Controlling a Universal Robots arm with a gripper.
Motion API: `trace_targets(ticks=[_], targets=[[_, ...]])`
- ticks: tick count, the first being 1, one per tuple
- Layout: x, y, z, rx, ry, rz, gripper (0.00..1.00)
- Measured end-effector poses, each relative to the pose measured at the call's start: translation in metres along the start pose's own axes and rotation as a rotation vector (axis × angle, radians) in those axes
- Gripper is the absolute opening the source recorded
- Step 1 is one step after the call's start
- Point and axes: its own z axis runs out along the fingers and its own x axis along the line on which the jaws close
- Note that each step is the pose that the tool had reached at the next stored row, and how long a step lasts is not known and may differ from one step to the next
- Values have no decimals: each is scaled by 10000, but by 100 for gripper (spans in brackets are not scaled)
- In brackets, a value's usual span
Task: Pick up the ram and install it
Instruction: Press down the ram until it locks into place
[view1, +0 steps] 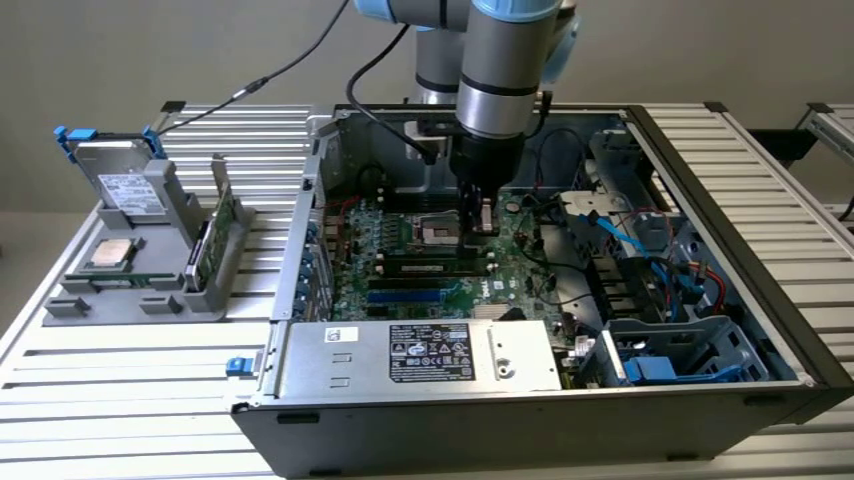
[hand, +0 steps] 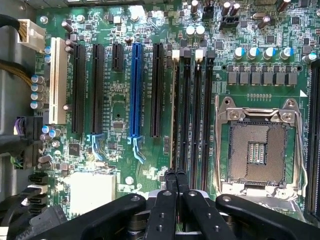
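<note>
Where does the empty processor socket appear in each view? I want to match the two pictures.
Exterior view: the processor socket sits just to the exterior view's left of the tool.
Wrist view: the processor socket is the silver-framed square beside the black memory slots, on their side away from the blue slot.
Shared landmark: the blue slot, which lies across the memory slots from the socket in both views.

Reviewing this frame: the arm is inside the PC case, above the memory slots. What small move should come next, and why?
Probably a short press straight down. The gripper, fingers shut, sits right over one end of the ram, which stands in its slot beside the empty processor socket. Whether the ram is fully seated cannot be told.
</note>
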Motion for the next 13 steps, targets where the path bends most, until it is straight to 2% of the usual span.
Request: trace_targets(ticks=[3, 13], targets=[[0, 6, -25, 8, -14, 0, 10], [5, 81, -56, -1, 1, 0, 10]])
